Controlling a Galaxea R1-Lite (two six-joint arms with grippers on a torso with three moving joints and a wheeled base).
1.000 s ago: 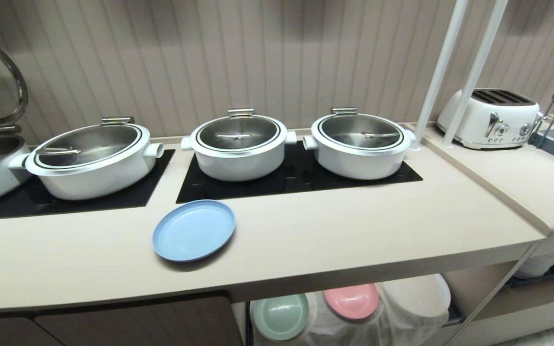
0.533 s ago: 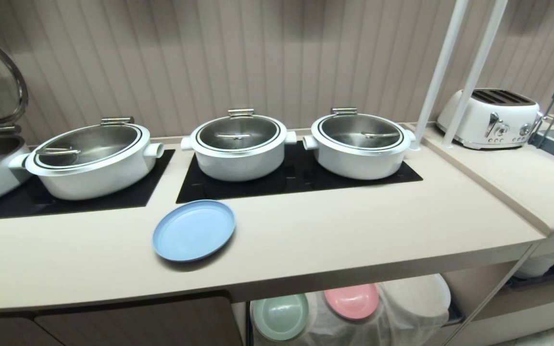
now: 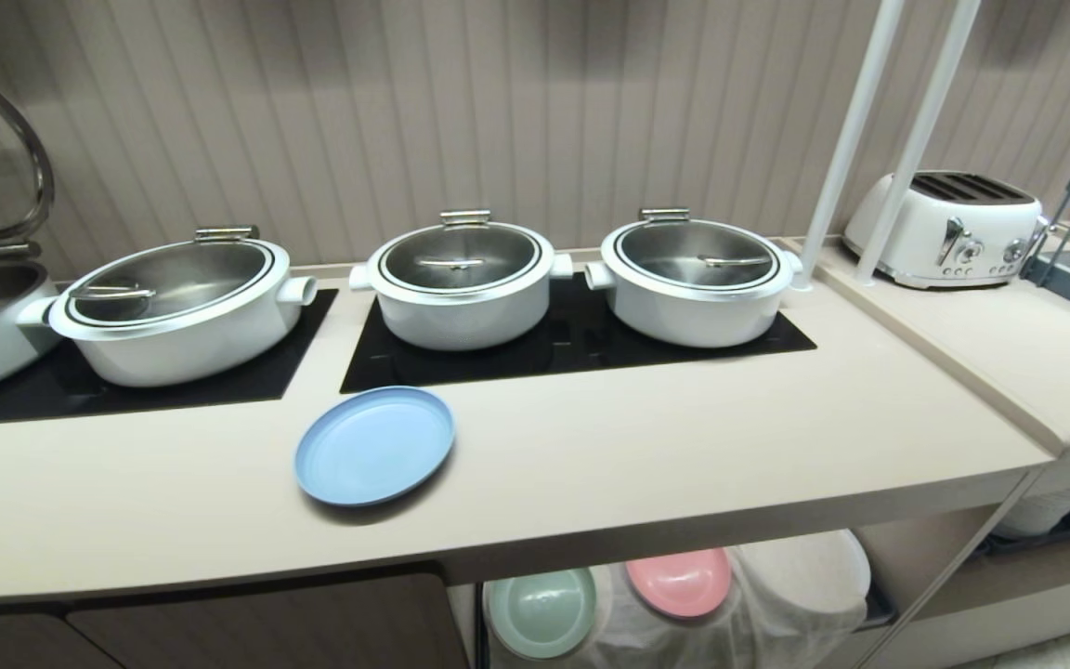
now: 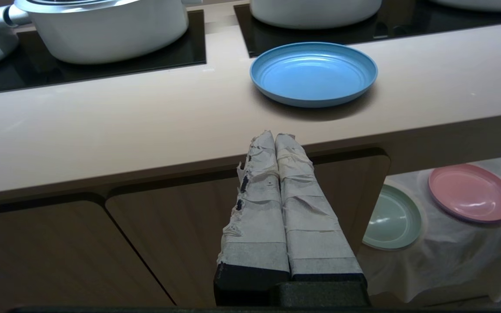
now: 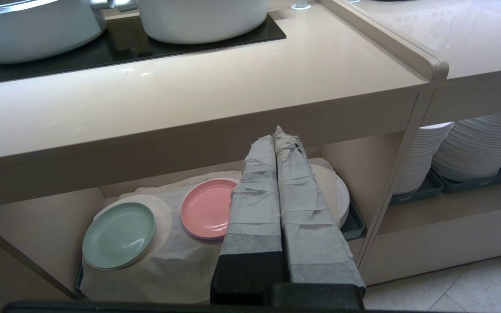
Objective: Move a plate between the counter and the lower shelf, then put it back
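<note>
Light-blue, the plate (image 3: 374,446) lies flat, rim up, on the counter (image 3: 684,446) — just in front of the black panel (image 3: 572,348), bare worktop to its right. Left gripper (image 4: 275,135) and right gripper (image 5: 275,131) are held higher than the counter top, fingers pressed together, holding nothing.

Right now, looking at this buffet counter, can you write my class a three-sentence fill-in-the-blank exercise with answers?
1. The light-blue plate lies on the ____.
2. On the lower shelf, the pink plate sits beside a pale ____ plate.
3. The left gripper has its fingers ____.

Answers: counter; green; shut
</note>
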